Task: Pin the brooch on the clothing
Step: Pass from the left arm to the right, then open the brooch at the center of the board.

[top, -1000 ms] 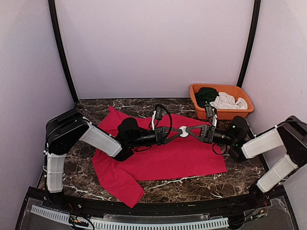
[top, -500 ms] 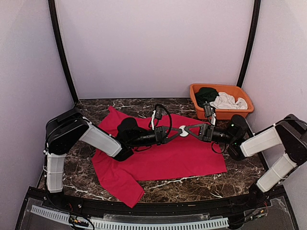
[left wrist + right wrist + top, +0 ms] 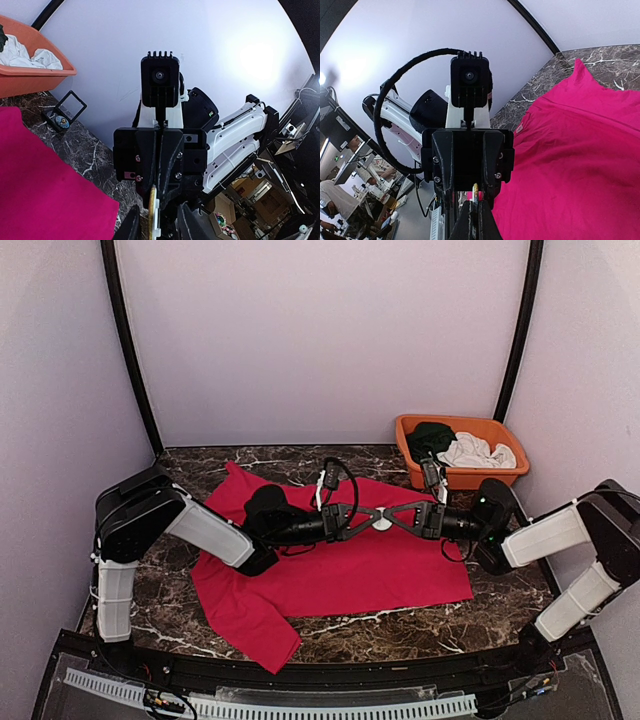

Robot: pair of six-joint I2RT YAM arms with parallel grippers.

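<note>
Right hand pinches the half-hidden brooch; left hand stands slightly spread.

No readable text, label, brand, number — none in any view.

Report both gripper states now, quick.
Left gripper: open, fingers apart on either side of the brooch.
Right gripper: shut on the brooch.
</note>
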